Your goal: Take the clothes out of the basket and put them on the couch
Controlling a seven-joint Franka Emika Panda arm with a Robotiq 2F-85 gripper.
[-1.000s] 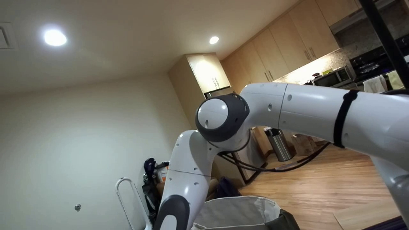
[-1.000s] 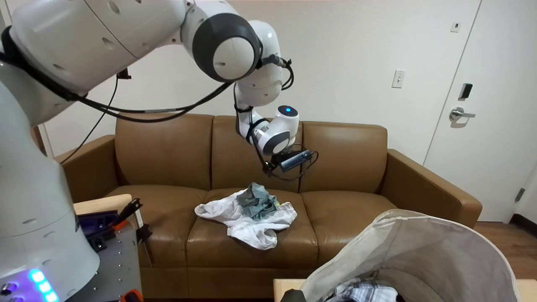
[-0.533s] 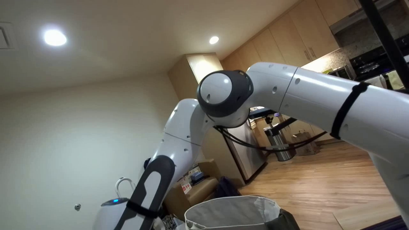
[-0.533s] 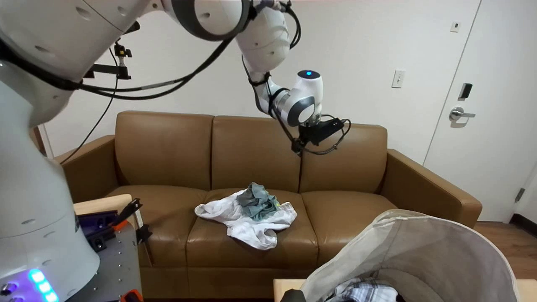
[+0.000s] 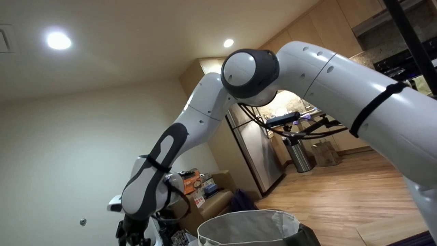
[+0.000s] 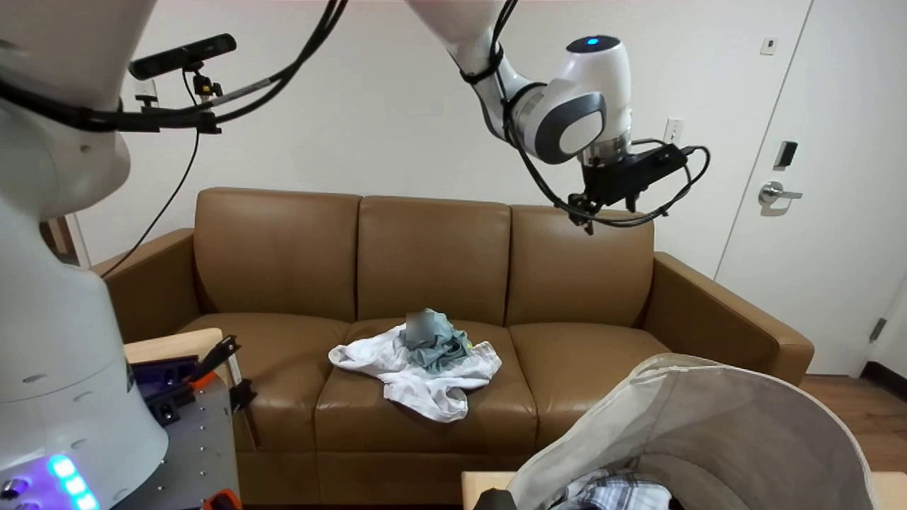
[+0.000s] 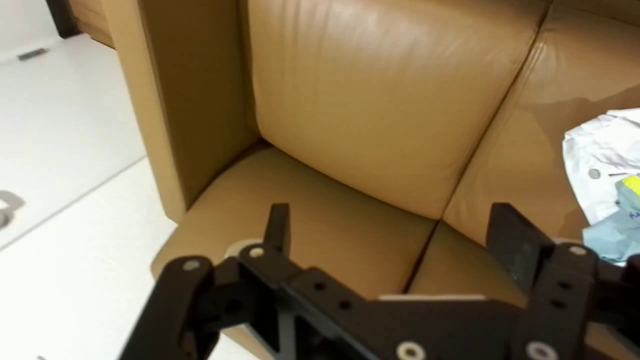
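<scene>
Here, one couch point(image 6: 276, 255) holds two garments point(image 6: 425, 386) near one basket point(image 6: 765, 411).

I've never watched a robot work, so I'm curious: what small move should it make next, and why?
Probably swing the gripper toward the basket, since its jaws stand open and empty and plaid cloth lies in the basket, while a white garment, with grey-green cloth on top, is already on the couch.

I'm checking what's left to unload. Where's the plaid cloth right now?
In an exterior view, the plaid cloth lies inside the basket, low in the picture and right of centre, nearer the camera than the couch.
</scene>
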